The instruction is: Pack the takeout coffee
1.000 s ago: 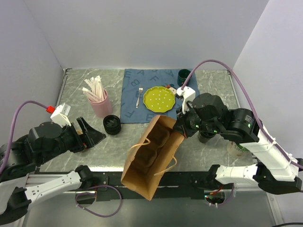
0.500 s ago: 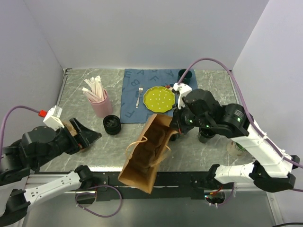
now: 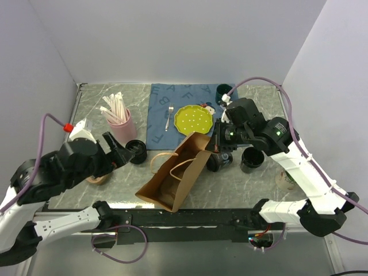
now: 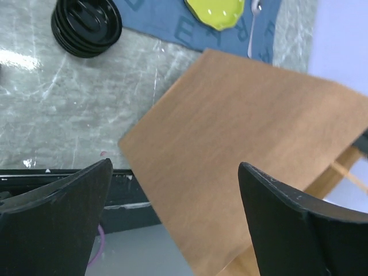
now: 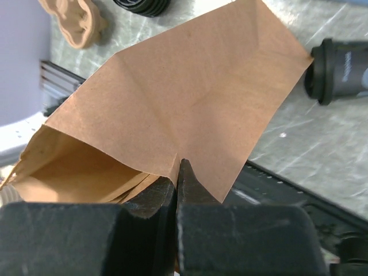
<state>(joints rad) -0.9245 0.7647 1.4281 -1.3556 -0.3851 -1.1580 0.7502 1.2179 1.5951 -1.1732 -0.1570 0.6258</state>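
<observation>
trainee: start at the left. what is the left arm's status?

tech: the left fingers (image 4: 175,167) are spread wide and carry nothing. they hang over the near-left part of the bench (image 3: 98,103), aimed across the flat brown face of the paper bag (image 3: 172,178). a black ribbed stack (image 4: 86,26), lids by the look, sits just beside them. the pink cup of straws (image 3: 122,127) stands beyond it, toward the back. my reading: the wide spread is a ready stance, to steady the bag or take its free side.

trainee: and the bag itself?

tech: tilted, not upright. its low end is in the air over the near edge of the bench and its high end hangs from the right arm. its paper handles show near the rim.

trainee: right arm?

tech: the right fingers (image 5: 178,164) are pressed together on the bag's rim, pinching one paper wall. the right wrist view shows the bag's inside to the left of the pinch. likely purpose: keep the mouth lifted and gaping so a cup can go in.

trainee: where is the takeout coffee?

tech: outside the bag. the takeout coffee (image 5: 339,69), dark body with a black lid, shows at the right edge of the right wrist view. it is on the bench just off a corner of the bag, lid end toward the bag. whether it stands or lies on its side, i cannot tell from that angle. neither arm holds it, so packing is not yet done.
</observation>
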